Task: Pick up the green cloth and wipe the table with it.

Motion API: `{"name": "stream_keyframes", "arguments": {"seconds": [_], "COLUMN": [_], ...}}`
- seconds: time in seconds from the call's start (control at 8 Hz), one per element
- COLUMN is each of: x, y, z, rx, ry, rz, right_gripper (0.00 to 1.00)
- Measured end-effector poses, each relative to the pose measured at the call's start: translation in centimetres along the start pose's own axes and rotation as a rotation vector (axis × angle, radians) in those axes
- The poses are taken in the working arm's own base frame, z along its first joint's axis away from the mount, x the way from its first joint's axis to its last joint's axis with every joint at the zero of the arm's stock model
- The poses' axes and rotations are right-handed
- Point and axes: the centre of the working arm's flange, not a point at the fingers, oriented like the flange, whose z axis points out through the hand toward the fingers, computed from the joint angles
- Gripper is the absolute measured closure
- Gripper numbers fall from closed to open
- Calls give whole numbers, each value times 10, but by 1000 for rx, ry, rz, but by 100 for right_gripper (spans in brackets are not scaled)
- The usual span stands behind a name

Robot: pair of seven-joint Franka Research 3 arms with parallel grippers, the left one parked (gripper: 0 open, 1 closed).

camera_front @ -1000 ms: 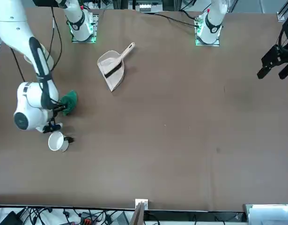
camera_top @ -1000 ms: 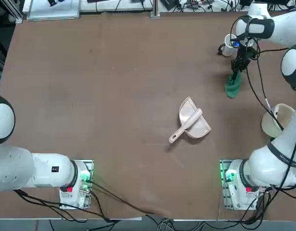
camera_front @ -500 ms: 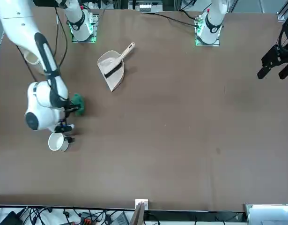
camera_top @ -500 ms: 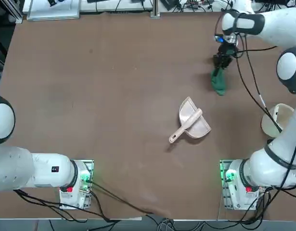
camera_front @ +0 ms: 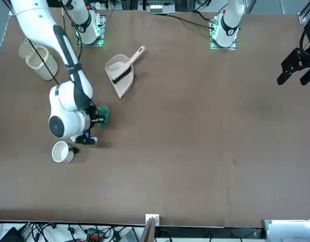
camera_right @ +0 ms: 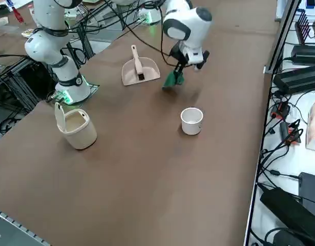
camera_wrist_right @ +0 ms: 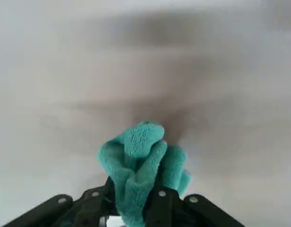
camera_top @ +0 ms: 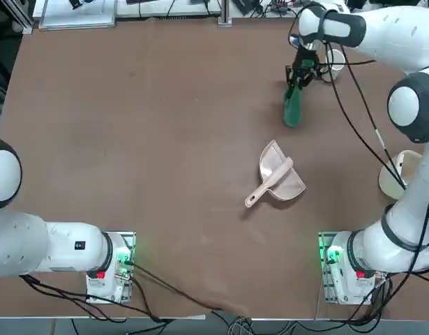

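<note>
I see the table (camera_top: 130, 139) bare across most of its width, so plenty is left to wipe. The beige dustpan (camera_top: 280, 178) lies mid-table, towards my right, close to the line of the stroke — my worry is the hanging fabric snagging it or shoving it along. Near the far edge, right of centre, the right gripper (camera_top: 295, 82) has its fingers clamped on the green cloth (camera_top: 291, 108) — its loose end hangs above the tabletop.
</note>
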Motion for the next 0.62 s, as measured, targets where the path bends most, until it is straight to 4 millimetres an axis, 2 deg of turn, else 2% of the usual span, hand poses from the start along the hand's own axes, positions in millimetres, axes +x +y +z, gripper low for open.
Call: {"name": "stream_keyframes", "arguments": {"seconds": [0.25,0.5,0.62], "x": [-4,-7,-8], "y": [-40,-71,-79], "z": [-6,28,47], "rx": [15,4,-8], "ry": [58,48,27], "rz": [48,62,63], "right_gripper": [89,89,87]}}
